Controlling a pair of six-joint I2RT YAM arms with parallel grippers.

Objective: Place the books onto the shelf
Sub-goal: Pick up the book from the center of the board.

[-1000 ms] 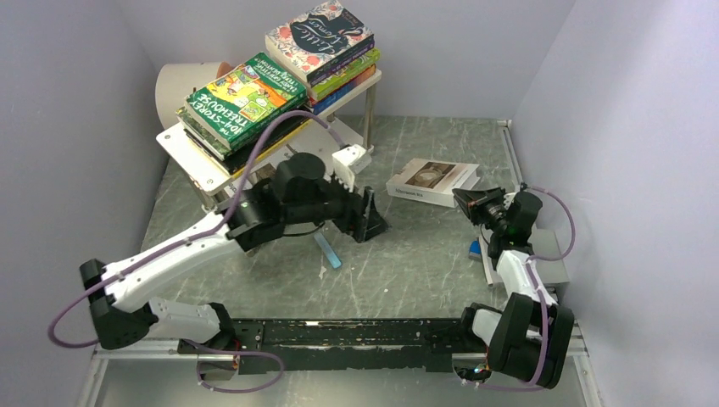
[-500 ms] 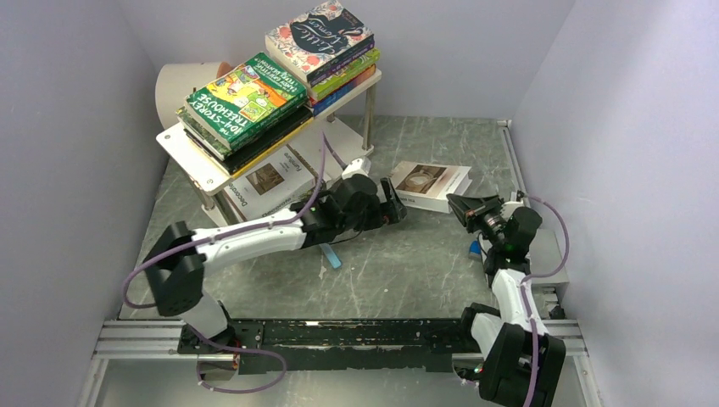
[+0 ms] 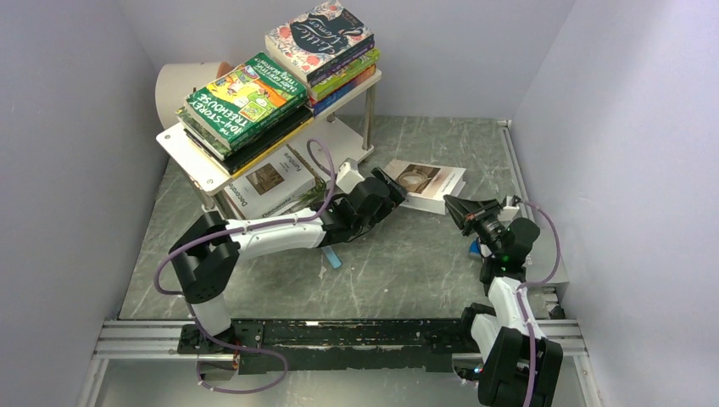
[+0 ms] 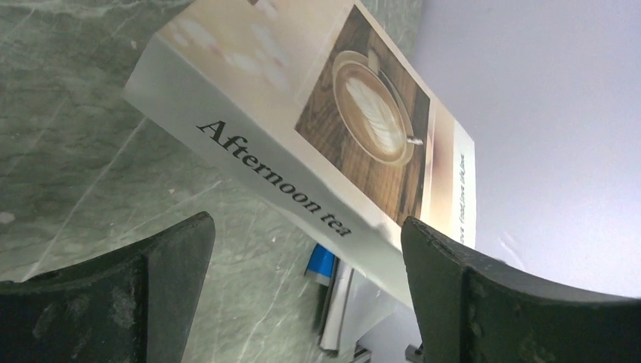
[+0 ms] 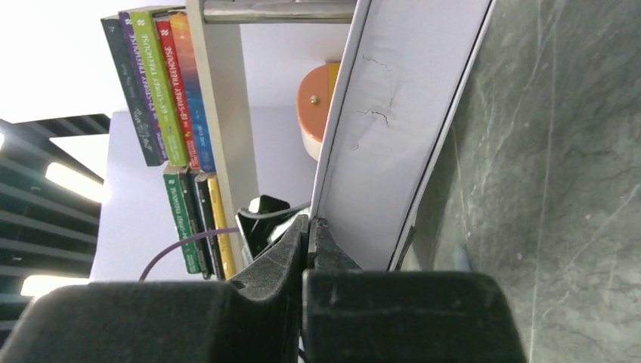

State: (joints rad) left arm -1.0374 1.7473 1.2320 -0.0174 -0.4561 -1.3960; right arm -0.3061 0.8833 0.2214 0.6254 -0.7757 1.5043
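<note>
The "Afternoon tea" book (image 3: pixel 428 182) is held up above the green stone table (image 3: pixel 398 271), off the white shelf (image 3: pixel 191 163) and just right of its front-right post. The left gripper (image 3: pixel 386 188) is released, jaws spread wide. In its wrist view the book's (image 4: pixel 325 136) lettered spine sits in the gap ahead of the gripper (image 4: pixel 306 231), with neither finger touching it. The right gripper (image 3: pixel 454 206) is clenched on the edge of the book. Its tip (image 5: pixel 310 223) sits right at the book's near right corner.

The shelf's top board holds two stacks, the Treehouse book (image 3: pixel 246 97) topping one and Little Women (image 3: pixel 320 38) the other. On the lower board a white book (image 3: pixel 267 182) takes the left part, leaving bare board toward the right posts. Bare table stretches in front of both arms, broken only by a small blue bar (image 3: pixel 331 253).
</note>
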